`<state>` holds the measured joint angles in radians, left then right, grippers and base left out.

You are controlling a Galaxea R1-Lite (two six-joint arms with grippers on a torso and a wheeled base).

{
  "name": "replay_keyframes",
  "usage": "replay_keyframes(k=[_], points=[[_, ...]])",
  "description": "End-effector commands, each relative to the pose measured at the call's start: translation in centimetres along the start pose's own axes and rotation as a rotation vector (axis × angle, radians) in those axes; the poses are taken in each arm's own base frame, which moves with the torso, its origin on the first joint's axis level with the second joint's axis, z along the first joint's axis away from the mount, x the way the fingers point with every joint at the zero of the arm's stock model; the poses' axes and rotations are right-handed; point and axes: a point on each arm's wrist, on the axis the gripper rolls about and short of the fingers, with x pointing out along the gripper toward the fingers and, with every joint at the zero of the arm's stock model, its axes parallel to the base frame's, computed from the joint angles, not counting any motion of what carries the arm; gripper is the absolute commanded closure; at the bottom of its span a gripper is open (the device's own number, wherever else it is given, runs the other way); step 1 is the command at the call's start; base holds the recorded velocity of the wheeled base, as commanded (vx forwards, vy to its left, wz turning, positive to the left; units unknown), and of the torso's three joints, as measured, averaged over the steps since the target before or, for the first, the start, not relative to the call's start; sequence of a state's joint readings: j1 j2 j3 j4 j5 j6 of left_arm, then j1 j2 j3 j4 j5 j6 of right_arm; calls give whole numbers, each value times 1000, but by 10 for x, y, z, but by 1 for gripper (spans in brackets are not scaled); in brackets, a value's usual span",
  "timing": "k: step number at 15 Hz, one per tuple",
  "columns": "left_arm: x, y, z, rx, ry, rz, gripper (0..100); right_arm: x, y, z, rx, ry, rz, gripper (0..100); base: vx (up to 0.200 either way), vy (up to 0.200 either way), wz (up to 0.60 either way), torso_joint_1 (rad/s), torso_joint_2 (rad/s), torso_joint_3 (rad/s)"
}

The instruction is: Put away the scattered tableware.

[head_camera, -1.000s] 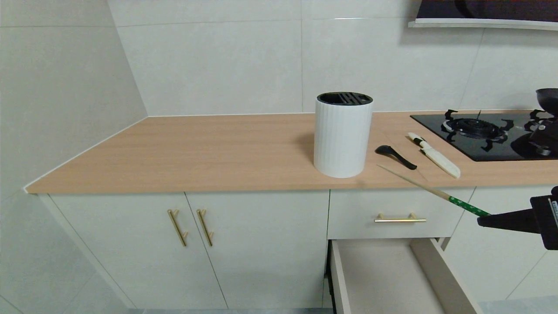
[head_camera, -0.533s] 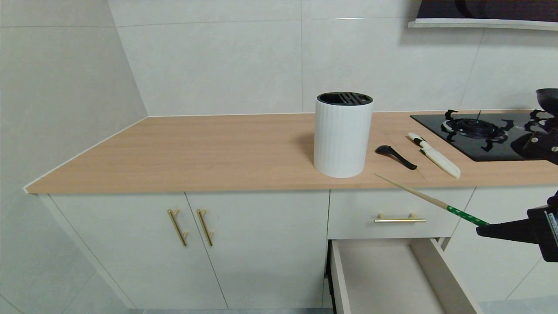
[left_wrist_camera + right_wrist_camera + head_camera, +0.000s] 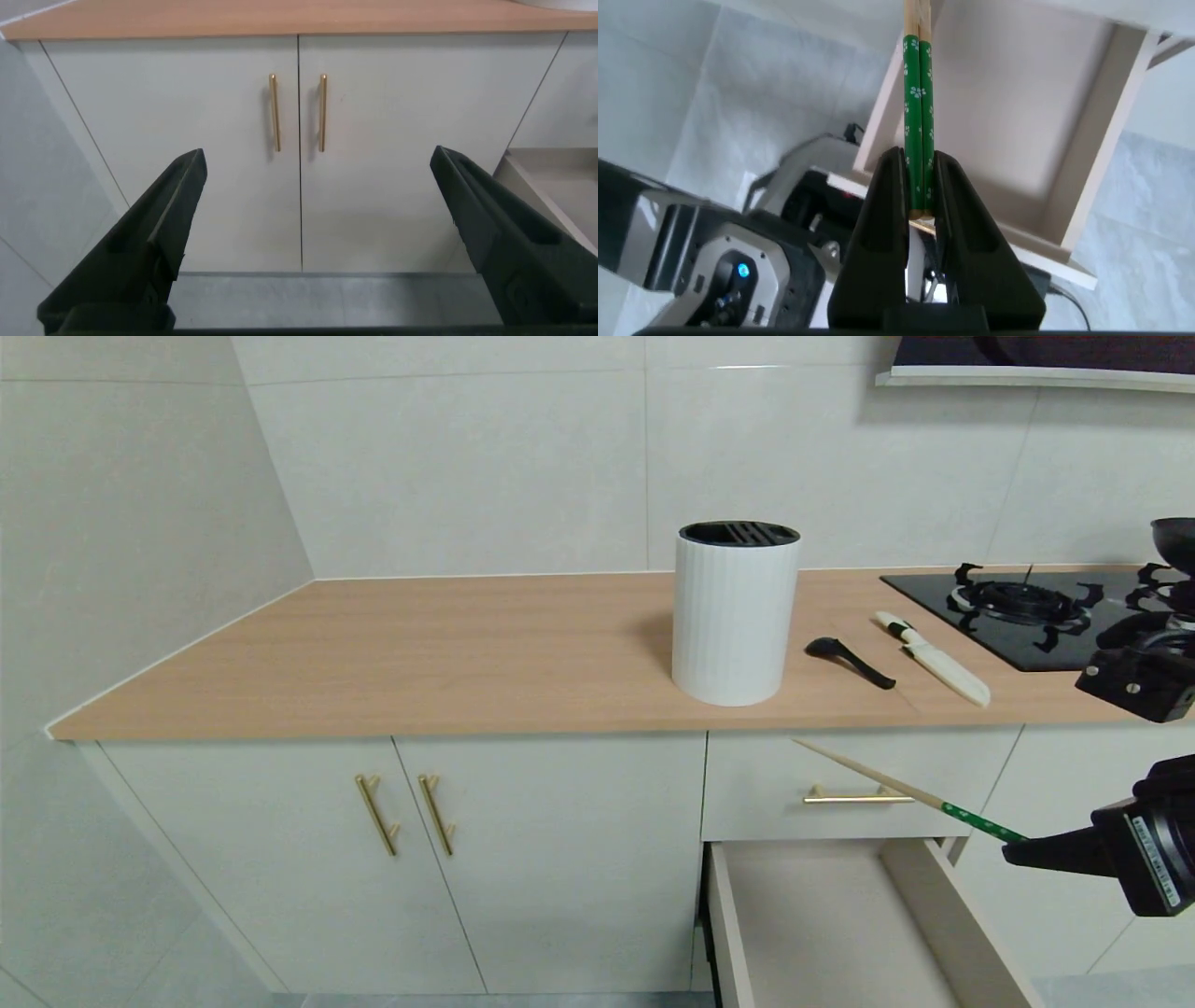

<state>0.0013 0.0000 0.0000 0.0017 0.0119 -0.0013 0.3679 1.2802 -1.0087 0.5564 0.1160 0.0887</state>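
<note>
A pair of chopsticks [image 3: 901,786] [image 3: 918,89], bare wood along the tips and green with a pale pattern at the thick ends, is held at those green ends by the right tool [image 3: 1019,845] [image 3: 920,166], whose two dark fingers are pressed together on them. The sticks are carried in the air below the bench [image 3: 420,653] edge, in front of the upper drawer front and across its gold handle [image 3: 854,795], slanting upward toward the robot's left, above a pulled-out lower drawer [image 3: 920,915] [image 3: 1102,140]. In the right wrist view the sticks are seen lying side by side, pointing over the pale drawer floor. On the bench a white ribbed holder [image 3: 735,616] with a black slotted top is stood upright; just beside it, on the robot's right, a black spoon [image 3: 848,662] is laid, and next to that a knife [image 3: 932,658] with a cream blade, near a black gas hob [image 3: 1018,616]. The left tool [image 3: 318,163] is held low before the cabinet doors [image 3: 299,196] [image 3: 401,859], its fingers spread wide apart with nothing between them.
</note>
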Motion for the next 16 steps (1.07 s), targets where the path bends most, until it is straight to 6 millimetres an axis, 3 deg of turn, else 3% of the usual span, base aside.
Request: replay_keyframes(k=[1,16], points=[[0,0,0,0,1,1,0,5,0,0,-1,19,-1,100,0,0,0,-168,432,246],[0,0,0,0,0,1,0,22,-3,1,3,49,-8,100,0,0,0,-147,426,273]])
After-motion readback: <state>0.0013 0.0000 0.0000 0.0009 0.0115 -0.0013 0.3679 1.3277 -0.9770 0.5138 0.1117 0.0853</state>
